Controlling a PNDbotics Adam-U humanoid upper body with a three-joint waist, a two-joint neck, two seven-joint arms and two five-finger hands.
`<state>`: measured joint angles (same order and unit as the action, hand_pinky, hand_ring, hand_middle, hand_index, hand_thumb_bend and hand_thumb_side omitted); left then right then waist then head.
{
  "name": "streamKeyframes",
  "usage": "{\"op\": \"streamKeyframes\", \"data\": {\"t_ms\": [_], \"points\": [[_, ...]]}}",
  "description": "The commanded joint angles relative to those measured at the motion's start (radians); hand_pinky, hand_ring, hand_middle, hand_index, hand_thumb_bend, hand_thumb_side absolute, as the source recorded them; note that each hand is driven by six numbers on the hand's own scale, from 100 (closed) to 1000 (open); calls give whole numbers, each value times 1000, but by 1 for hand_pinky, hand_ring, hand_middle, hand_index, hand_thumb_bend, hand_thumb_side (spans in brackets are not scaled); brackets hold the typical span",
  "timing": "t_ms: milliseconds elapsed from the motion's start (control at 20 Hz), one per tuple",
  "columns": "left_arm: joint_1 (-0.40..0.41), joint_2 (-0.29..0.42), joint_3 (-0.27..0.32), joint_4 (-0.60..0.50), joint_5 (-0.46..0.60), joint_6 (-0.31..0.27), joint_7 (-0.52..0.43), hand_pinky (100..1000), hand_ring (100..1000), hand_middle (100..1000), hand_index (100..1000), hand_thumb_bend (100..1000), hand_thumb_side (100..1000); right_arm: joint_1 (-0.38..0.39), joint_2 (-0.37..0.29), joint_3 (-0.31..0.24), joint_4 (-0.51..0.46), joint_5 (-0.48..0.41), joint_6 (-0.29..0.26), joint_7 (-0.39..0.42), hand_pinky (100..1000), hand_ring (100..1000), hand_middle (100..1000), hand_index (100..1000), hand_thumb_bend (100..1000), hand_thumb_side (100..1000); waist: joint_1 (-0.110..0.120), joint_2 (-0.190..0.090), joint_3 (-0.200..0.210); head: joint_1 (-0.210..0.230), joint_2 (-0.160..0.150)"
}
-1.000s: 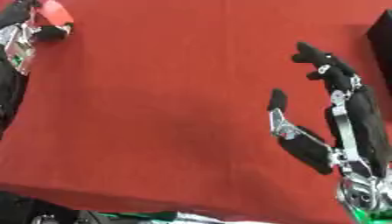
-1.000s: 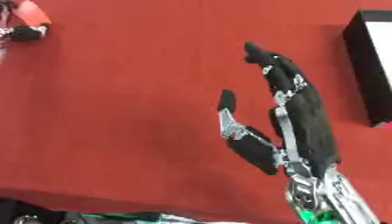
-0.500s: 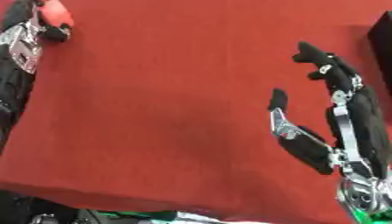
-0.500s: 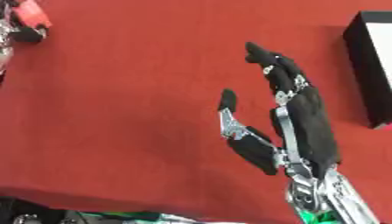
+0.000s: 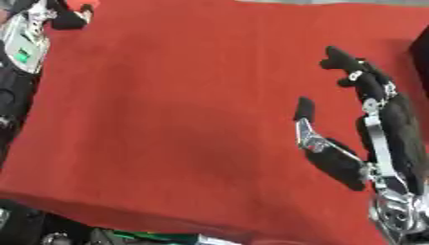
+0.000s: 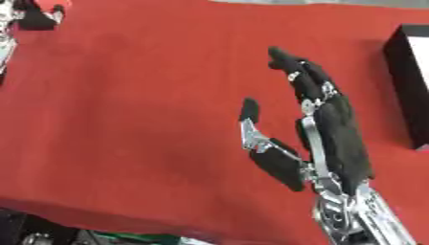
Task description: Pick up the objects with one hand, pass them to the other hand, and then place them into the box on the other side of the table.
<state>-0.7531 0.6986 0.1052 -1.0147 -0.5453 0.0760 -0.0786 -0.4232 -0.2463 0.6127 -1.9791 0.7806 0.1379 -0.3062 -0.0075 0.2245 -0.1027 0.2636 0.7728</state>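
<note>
Your left hand [image 5: 59,14] has carried the red object [image 5: 82,4] up toward the far left corner of the tabletop [image 5: 184,119], well away from the box [image 6: 411,81], and its fingers seem closed around the object, so the pickup looks done and the pass comes next. Your right hand [image 6: 322,129] waits open, fingers up, just left of the box. The red cloth between the hands is bare for the handover, but your left hand sits close to the tabletop's left edge.
</note>
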Motion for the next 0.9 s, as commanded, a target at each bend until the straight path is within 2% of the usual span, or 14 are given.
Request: {"op": "streamKeyframes", "data": {"t_ms": [50, 250, 500, 600, 650, 900], "points": [[19, 9, -33, -155, 90, -26, -75, 736, 488, 426, 567, 100, 341, -12, -20, -13, -21, 4, -4, 13, 690, 847, 742, 922, 100, 424, 7, -35, 3, -19, -3], [80, -35, -107, -318, 183, -50, -179, 740, 492, 432, 572, 100, 394, -12, -30, -18, -21, 2, -13, 31, 696, 847, 746, 923, 100, 412, 5, -70, 9, -65, -3], [134, -113, -212, -468, 294, -51, -314, 745, 497, 437, 576, 100, 471, -11, -40, -20, -21, 2, -30, 56, 701, 844, 751, 923, 119, 407, 2, -104, 17, -115, -3], [146, -152, -246, -509, 335, -43, -361, 748, 498, 437, 575, 100, 514, -13, -42, -20, -21, 0, -40, 63, 702, 844, 752, 924, 176, 428, 1, -111, 18, -131, -3], [151, -171, -263, -525, 356, -37, -384, 751, 499, 438, 575, 100, 555, -14, -43, -19, -21, -2, -46, 66, 703, 845, 754, 924, 235, 445, 0, -113, 18, -137, -3], [156, -251, -333, -566, 467, 3, -483, 760, 503, 441, 576, 100, 626, -27, -47, -18, -21, -5, -76, 62, 708, 846, 757, 925, 324, 468, 1, -118, 16, -154, -3]]}}
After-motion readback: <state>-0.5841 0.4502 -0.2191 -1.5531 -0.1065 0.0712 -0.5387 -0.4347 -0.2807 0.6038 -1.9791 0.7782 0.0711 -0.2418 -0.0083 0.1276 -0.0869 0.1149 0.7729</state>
